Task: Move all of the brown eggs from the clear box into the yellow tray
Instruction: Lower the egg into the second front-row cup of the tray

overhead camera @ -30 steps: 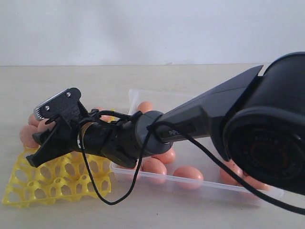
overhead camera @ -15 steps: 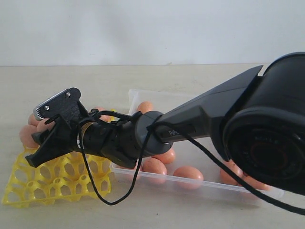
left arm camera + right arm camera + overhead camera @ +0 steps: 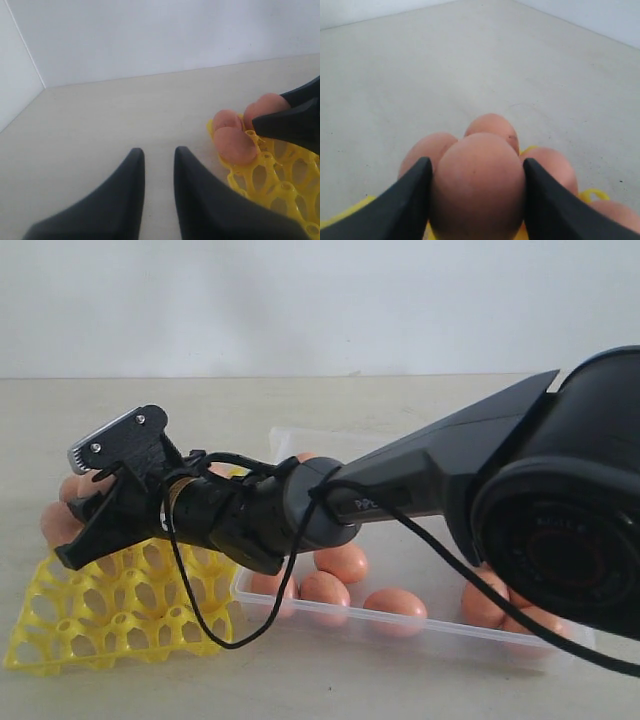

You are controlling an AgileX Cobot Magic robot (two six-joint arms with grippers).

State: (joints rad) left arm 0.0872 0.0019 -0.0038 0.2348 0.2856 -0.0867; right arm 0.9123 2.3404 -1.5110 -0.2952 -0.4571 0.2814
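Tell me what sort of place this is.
Probably a robot test bench, not a kitchen: a bare pale table against a blank white wall, and a robot arm holding an egg at a yellow tray.

A single marking is showing in the exterior view: a short run of pale lettering (image 3: 366, 506) is sitting on the dark link of the right arm (image 3: 440, 465), a little way behind the right claw (image 3: 72, 506). The black cable (image 3: 232, 644) is crossing that spot, and the letters are coming out too small and blurred to read. Both wrist views are showing no writing that can be read.
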